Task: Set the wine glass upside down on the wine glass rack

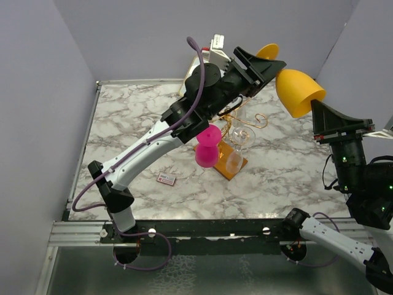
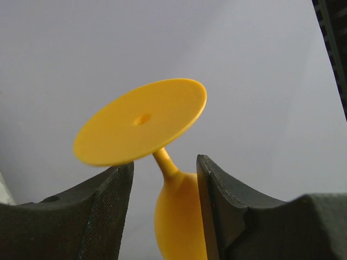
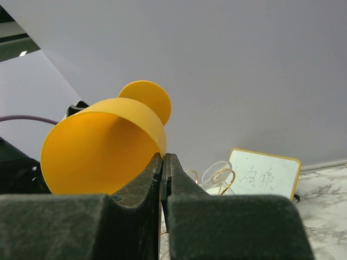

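Orange wine glass [image 1: 299, 92] is in the air, above and to the right of the wine glass rack [image 1: 244, 126], well clear of its wire arms. It lies near sideways.

Right claw [image 3: 164, 160]: fully closed, pinching the thin bowl rim.

Left claw [image 2: 165, 169]: about half open, straddling stem and bowl neck. One pad looks to be against the bowl, with a gap on the other side, so it does not appear to be gripping.

Glass looks like light, stiff, smooth plastic. It is probably slick and apt to pivot in a rim pinch. The stem just under the foot is judged the better hold.

Pink glass [image 1: 207, 147] sits inverted at the rack's left side.
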